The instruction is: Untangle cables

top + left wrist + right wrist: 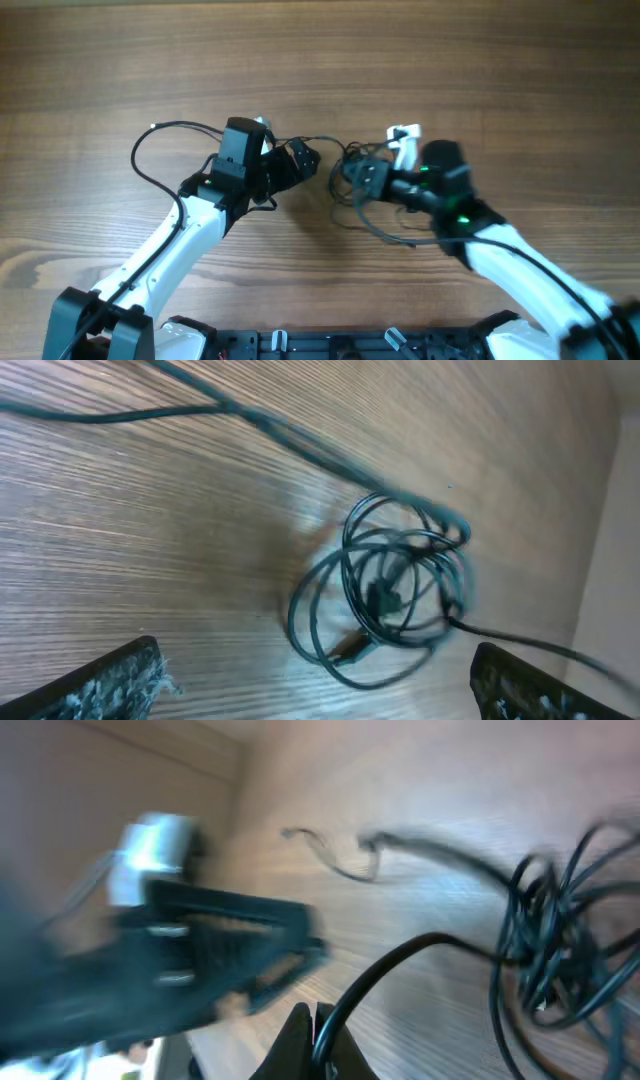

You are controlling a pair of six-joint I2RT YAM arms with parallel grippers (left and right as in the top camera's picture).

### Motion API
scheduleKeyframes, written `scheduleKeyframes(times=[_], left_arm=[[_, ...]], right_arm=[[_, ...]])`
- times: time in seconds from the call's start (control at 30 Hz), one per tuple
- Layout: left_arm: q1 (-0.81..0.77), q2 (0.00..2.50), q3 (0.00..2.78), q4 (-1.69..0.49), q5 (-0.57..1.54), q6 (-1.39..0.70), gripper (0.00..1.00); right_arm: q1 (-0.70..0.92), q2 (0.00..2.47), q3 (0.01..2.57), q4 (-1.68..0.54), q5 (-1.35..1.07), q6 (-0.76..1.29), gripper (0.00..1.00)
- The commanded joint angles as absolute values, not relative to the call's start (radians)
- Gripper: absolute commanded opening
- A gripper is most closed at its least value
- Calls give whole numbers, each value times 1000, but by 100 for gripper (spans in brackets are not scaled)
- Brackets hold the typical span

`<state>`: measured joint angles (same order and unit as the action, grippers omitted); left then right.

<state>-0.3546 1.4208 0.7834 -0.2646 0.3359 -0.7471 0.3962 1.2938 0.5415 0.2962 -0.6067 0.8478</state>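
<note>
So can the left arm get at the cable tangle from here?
Probably yes: the left gripper is open and the cable tangle lies just ahead of it, nothing between. The right gripper, shut on a strand, crowds the far side.

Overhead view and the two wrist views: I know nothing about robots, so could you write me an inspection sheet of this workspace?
Surface: wooden table, grain visible.
Job's things: thin black cables, bunched in a knot at the middle; one strand loops out leftward.
Clutter: nothing seen.
Jaws: left jaws wide open just left of the knot; right jaws shut, seemingly pinching a strand.
Cables: the robot's own black wiring runs along its arms.
Surroundings: dark rig base at the table's near edge.
</note>
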Motion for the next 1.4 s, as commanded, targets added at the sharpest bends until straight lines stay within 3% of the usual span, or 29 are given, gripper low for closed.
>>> scheduleKeyframes(times=[0.0, 0.17, 0.37, 0.43, 0.47, 0.57, 0.7, 0.83, 0.93, 0.97, 1.07, 1.1, 1.17, 1.2, 1.27, 1.37], left_arm=[[-361, 1408, 785, -247, 412, -677, 100], [-463, 1409, 785, -215, 405, -677, 100], [-592, 1479, 785, -140, 229, -748, 99], [-598, 1527, 785, -105, 184, -798, 16], [-597, 1542, 785, -101, 160, -820, 4], [-550, 1557, 785, -200, 14, -884, 4], [-353, 1504, 785, -486, -97, -884, 4], [-121, 1435, 785, -629, -94, -884, 4], [5, 1414, 785, -622, 53, -854, 4], [13, 1415, 785, -555, 207, -757, 4], [-27, 1415, 785, -438, 374, -705, 4], [-48, 1415, 785, -397, 417, -692, 4], [-89, 1415, 785, -310, 529, -622, 4], [-134, 1415, 785, -216, 669, -488, 4], [-169, 1415, 785, -175, 726, -418, 4], [-208, 1415, 785, -160, 738, -397, 4]], right_arm=[[352, 1144, 553, 286, -827, 785, 4], [352, 1126, 553, 352, -980, 789, 5], [352, 1126, 553, 586, -1195, 896, 5], [352, 1126, 553, 590, -1230, 897, 4], [352, 1126, 553, 590, -1237, 898, 5], [318, 1126, 553, 589, -1221, 891, 5], [135, 1127, 553, 464, -1061, 843, 5], [-75, 1127, 553, 207, -733, 825, 5], [-217, 1127, 553, 53, -599, 791, 6], [-228, 1127, 553, 35, -609, 731, 41], [-215, 1127, 553, 38, -791, 570, 94], [-204, 1127, 552, 38, -865, 520, 99], [-163, 1128, 549, 36, -944, 457, 99], [-104, 1131, 549, 36, -941, 406, 100], [-49, 1137, 549, 49, -941, 392, 100], [41, 1172, 549, 76, -898, 390, 84]])
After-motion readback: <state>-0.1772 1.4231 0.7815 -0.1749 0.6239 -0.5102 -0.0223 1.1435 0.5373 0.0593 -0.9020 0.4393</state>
